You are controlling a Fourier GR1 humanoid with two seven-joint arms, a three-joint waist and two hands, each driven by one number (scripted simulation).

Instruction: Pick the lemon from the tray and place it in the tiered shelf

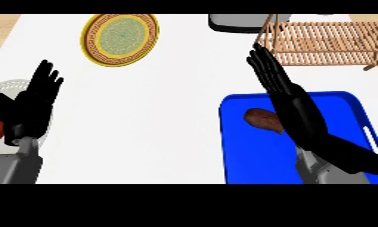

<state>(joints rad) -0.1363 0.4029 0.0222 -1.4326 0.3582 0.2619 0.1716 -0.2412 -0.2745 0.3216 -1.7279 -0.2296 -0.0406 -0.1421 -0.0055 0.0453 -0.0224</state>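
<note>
A blue tray (251, 158) lies at the lower right of the white counter. On its left half sits a small brown rounded object (262, 119); no yellow lemon shows. My right hand (295, 105) is open above the tray, just right of the brown object and not holding it. Its straight fingers (267, 71) reach past the tray's far edge towards the wooden slatted tiered shelf (317, 43) at the upper right. My left hand (33, 102) rests open at the left edge, fingers up.
A yellow-rimmed plate with a green patterned centre (119, 38) lies at the upper left. A grey container (236, 22) stands at the back, left of the shelf. A pale round dish (11, 87) sits partly hidden under my left hand.
</note>
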